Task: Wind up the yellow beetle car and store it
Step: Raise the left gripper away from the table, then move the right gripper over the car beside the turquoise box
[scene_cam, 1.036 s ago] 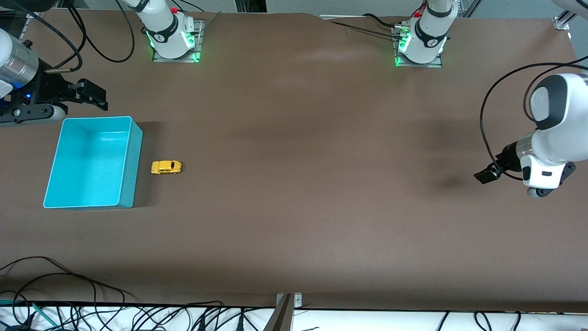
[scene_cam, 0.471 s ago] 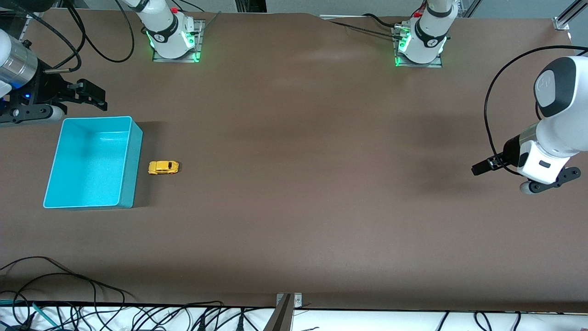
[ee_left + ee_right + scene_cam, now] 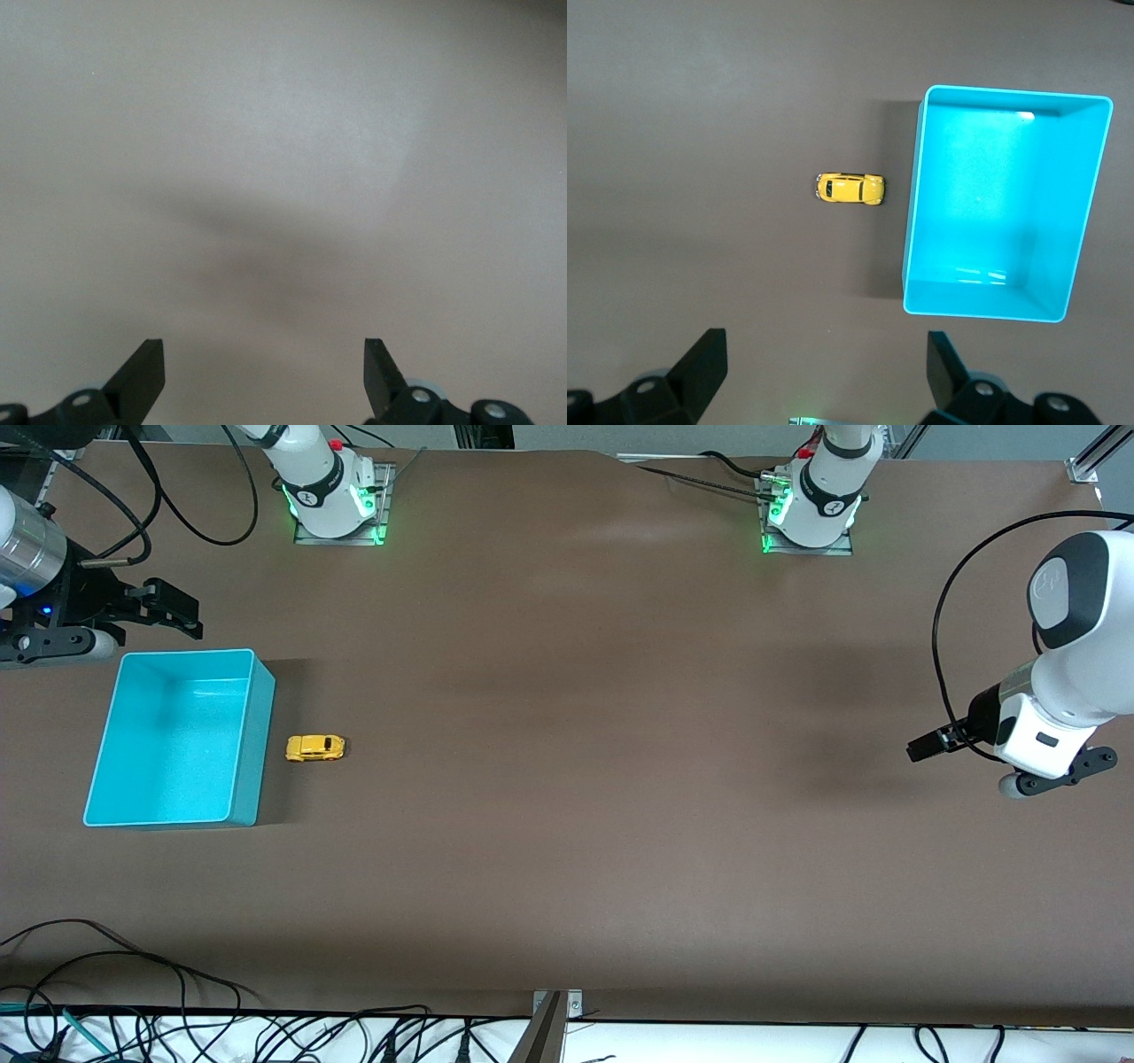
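Note:
The yellow beetle car stands on its wheels on the brown table, close beside the long wall of the empty turquoise bin, apart from it. In the right wrist view the car and the bin lie well below the camera. My right gripper is open and empty, up over the table by the bin's corner at the right arm's end; it also shows in the right wrist view. My left gripper is open and empty over bare table at the left arm's end, and shows in the left wrist view.
The two arm bases stand along the table edge farthest from the front camera. Loose cables lie at the table edge nearest that camera.
The car has rolled a little toward the bin and now stands still. The left arm has risen a little and turned its gripper. The right gripper has stayed about where it was.

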`<control>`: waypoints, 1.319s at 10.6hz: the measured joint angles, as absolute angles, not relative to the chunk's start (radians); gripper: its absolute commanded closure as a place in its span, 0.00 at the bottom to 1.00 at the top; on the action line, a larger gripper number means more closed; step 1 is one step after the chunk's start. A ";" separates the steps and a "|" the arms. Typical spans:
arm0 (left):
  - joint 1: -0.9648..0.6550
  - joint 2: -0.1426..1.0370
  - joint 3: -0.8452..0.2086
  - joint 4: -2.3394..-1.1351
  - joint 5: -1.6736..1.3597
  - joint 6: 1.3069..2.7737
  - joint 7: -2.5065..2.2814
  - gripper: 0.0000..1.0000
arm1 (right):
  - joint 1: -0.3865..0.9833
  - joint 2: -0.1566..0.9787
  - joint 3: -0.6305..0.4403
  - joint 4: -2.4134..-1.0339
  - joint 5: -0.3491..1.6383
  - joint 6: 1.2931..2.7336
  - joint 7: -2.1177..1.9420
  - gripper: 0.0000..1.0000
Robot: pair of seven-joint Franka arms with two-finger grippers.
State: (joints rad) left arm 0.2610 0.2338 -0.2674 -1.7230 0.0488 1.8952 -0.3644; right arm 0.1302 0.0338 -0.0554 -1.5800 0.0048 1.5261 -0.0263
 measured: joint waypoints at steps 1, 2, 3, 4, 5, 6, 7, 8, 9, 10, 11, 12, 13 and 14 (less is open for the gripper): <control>0.261 0.234 -0.267 -1.723 0.049 1.895 -0.364 0.01 | 0.129 0.037 -0.059 -1.580 0.005 1.525 -0.026 0.00; 0.261 0.234 -0.267 -1.723 0.049 1.894 -0.364 0.00 | 0.128 0.044 -0.060 -1.581 0.005 1.524 -0.026 0.00; 0.261 0.234 -0.267 -1.723 0.049 1.894 -0.363 0.00 | 0.129 0.059 -0.059 -1.581 0.005 1.523 -0.026 0.00; 0.261 0.233 -0.267 -1.723 0.049 1.894 -0.354 0.00 | 0.131 0.077 -0.058 -1.581 0.005 1.529 -0.027 0.00; 0.262 0.232 -0.267 -1.723 0.049 1.894 -0.333 0.00 | 0.132 0.092 -0.057 -1.581 0.005 1.537 -0.027 0.00; 0.262 0.228 -0.266 -1.722 0.049 1.894 -0.309 0.01 | 0.132 0.108 -0.057 -1.581 0.017 1.539 -0.027 0.00; 0.260 0.222 -0.262 -1.722 0.033 1.893 -0.285 0.01 | 0.132 0.129 -0.057 -1.581 0.037 1.538 -0.029 0.00; 0.244 0.214 -0.239 -1.722 0.004 1.888 -0.259 0.01 | 0.133 0.144 -0.057 -1.581 0.046 1.538 -0.035 0.00; 0.193 0.203 -0.175 -1.722 -0.023 1.879 -0.223 0.02 | 0.133 0.152 -0.056 -1.581 0.047 1.539 -0.040 0.00; 0.137 0.191 -0.109 -1.722 -0.039 1.863 -0.184 0.00 | 0.133 0.154 -0.056 -1.581 0.048 1.539 -0.047 0.00; 0.115 0.179 -0.082 -1.724 -0.044 1.844 -0.148 0.00 | 0.133 0.157 -0.056 -1.581 0.048 1.539 -0.063 0.00; 0.114 0.173 -0.076 -1.726 -0.044 1.837 -0.127 0.00 | 0.133 0.166 -0.056 -1.581 0.048 1.539 -0.094 0.00; 0.114 0.172 -0.071 -1.726 -0.044 1.835 -0.120 0.00 | 0.132 0.185 -0.056 -1.581 0.049 1.539 -0.143 0.00; 0.114 0.172 -0.068 -1.727 -0.044 1.835 -0.114 0.00 | 0.131 0.213 -0.057 -1.582 0.049 1.553 -0.209 0.00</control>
